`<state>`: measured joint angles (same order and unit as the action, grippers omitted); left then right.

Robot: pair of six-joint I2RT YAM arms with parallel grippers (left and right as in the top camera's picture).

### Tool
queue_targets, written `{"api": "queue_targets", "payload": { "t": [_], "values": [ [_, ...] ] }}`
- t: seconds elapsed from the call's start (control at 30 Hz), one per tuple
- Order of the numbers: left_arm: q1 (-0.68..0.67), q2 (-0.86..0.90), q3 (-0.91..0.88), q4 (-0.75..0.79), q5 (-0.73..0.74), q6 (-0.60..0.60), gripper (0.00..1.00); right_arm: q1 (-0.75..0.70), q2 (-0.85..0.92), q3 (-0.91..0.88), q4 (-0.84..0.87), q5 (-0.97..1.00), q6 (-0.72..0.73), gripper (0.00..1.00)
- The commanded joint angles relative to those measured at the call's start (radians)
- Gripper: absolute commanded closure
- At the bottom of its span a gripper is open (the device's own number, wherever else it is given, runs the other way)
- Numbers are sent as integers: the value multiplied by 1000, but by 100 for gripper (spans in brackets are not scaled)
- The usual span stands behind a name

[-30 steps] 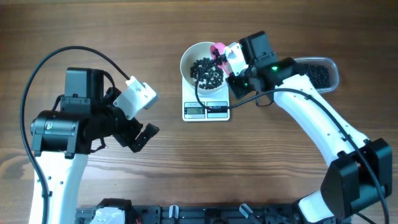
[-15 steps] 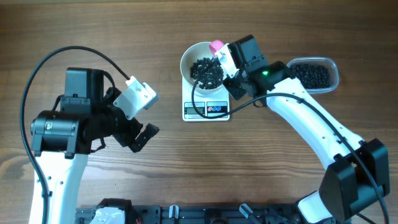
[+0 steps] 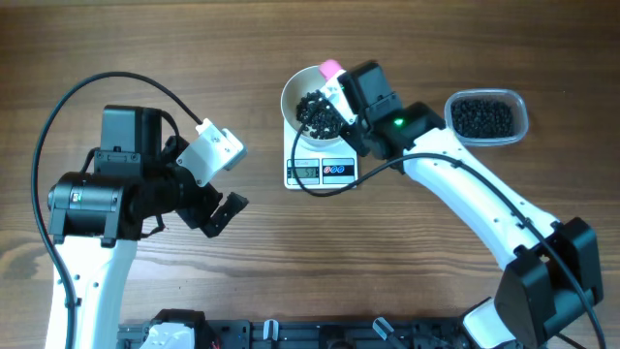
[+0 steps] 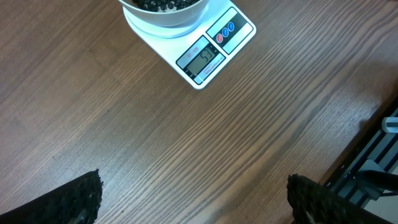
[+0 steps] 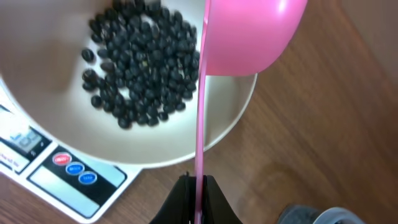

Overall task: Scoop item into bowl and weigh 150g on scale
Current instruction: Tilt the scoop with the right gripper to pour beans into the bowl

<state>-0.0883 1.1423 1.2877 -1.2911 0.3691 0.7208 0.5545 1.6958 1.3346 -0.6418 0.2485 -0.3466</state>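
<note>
Pink scoop (image 5: 249, 37), pinched by its handle in the right gripper (image 5: 198, 186), has barely moved since a second ago at the far rim of the white bowl (image 3: 290, 94). Black beans (image 5: 140, 59) lie heaped in the bowl, which sits on the scale (image 4: 214, 53); its reading looks like 53. The left gripper (image 4: 196, 199) idles, spread wide.

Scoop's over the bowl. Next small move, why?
Probably swing the right gripper, shut on the pink plastic scoop, to the clear plastic tub for another load. The scoop hangs on edge over the round white bowl, apparently emptied; the small black beans only partly cover its bottom, and the white digital scale seems to show just two digits.
</note>
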Motion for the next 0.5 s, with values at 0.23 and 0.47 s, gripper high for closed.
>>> {"api": "queue_targets", "payload": {
  "t": [0.23,0.47],
  "values": [
    [8,-10,6,0,23,-3,0,5,-46,8,0,110,-5,96],
    [8,-10,6,0,23,-3,0,-22,-123,62,-136,121,126,96]
  ]
}}
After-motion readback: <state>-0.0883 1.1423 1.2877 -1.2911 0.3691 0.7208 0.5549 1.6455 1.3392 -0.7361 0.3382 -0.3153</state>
